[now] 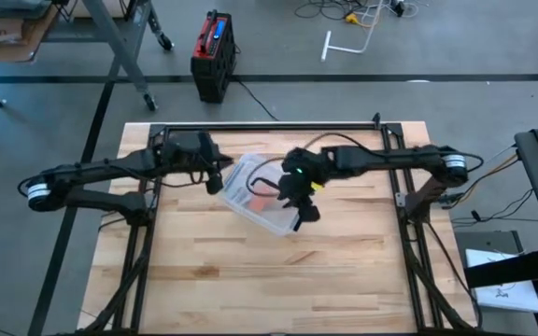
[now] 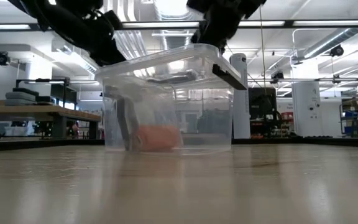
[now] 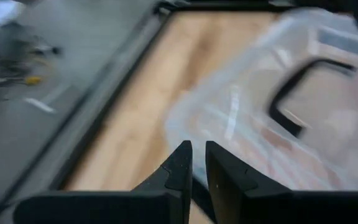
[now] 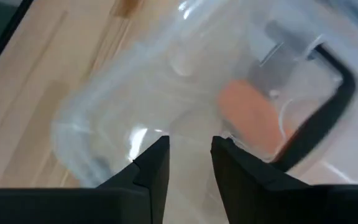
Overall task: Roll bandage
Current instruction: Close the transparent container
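Note:
A clear plastic box [image 1: 255,196] with black latch handles [image 4: 328,118] stands on the wooden table, left of centre toward the far side. An orange bandage roll [image 2: 157,138] lies on its floor, also visible through the plastic in the right wrist view [image 4: 253,115]. My left gripper [image 3: 197,152] hangs just off the box's left end [image 1: 219,179]. Its fingers are almost together, with nothing between them. My right gripper [image 4: 190,146] hovers over the box's right part [image 1: 300,207], slanting down. It is open and holds nothing.
A black metal frame [image 1: 269,126] runs along the table's far edge and down both sides, and both arms reach in from it. Bare wood [image 1: 269,280] fills the near half of the table. A red-and-black case [image 1: 215,51] stands on the floor beyond the far edge.

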